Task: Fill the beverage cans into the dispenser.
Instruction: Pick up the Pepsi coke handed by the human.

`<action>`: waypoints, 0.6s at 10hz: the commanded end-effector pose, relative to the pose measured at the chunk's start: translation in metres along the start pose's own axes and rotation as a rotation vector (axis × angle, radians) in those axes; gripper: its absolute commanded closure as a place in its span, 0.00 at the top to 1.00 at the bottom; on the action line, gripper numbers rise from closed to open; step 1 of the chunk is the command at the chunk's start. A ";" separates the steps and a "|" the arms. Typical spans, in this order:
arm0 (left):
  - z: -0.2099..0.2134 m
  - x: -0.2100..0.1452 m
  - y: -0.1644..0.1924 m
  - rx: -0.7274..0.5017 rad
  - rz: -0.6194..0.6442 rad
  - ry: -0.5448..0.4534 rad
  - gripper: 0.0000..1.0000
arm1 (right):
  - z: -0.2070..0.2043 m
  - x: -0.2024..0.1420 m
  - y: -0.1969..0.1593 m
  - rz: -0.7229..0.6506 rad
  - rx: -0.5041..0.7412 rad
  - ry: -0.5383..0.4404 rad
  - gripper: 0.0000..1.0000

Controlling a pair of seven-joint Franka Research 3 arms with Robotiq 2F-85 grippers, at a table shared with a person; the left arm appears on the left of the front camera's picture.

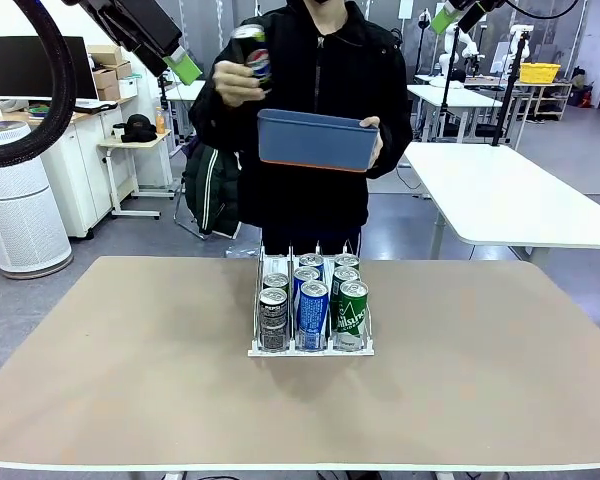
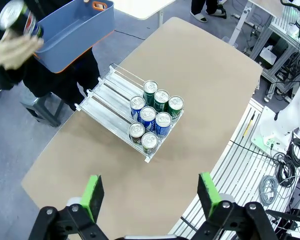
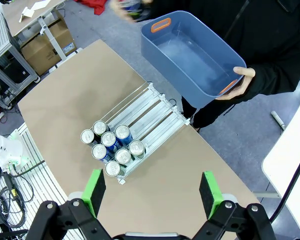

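Front view, person (image 1: pixel 310 110) holding blue bin (image 1: pixel 315 140) above dispenser (image 1: pixel 310 345), both arms' fingers wide.

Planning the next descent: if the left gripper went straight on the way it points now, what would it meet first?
Most likely the cans in the dispenser. The left gripper hangs open high above it, and its line seems to land on the cans at the dispenser front. Depth is hard to judge, so it might land just short of them.

Both robot arms are raised high above the table. The left gripper (image 2: pixel 150 197) and the right gripper (image 3: pixel 151 195) are held wide open, green pads (image 2: pixel 93 195) spread, nothing gripped.
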State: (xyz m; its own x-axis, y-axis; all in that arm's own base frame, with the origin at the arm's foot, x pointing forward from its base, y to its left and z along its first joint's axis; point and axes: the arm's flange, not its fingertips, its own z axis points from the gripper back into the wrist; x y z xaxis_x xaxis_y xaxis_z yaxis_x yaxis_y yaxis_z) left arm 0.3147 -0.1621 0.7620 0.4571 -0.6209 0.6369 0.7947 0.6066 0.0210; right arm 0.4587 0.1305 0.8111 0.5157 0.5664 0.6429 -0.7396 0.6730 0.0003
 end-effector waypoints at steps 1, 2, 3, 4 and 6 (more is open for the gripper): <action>-0.001 -0.005 0.000 -0.001 0.007 0.002 1.00 | 0.000 -0.002 0.001 -0.002 0.002 0.004 1.00; -0.001 -0.005 0.000 -0.001 0.007 0.002 1.00 | 0.000 -0.002 0.001 -0.002 0.002 0.004 1.00; -0.001 -0.005 0.000 -0.001 0.007 0.002 1.00 | 0.000 -0.002 0.001 -0.002 0.002 0.004 1.00; -0.001 -0.005 0.000 -0.001 0.007 0.002 1.00 | 0.000 -0.002 0.001 -0.002 0.002 0.004 1.00; -0.001 -0.005 0.000 -0.001 0.007 0.002 1.00 | 0.000 -0.002 0.001 -0.002 0.002 0.004 1.00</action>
State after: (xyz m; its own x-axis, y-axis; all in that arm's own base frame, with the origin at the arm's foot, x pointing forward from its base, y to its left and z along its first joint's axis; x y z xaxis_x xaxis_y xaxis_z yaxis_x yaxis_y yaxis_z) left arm 0.3147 -0.1621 0.7620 0.4571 -0.6209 0.6369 0.7947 0.6066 0.0210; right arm 0.4587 0.1305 0.8111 0.5157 0.5664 0.6429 -0.7396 0.6730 0.0003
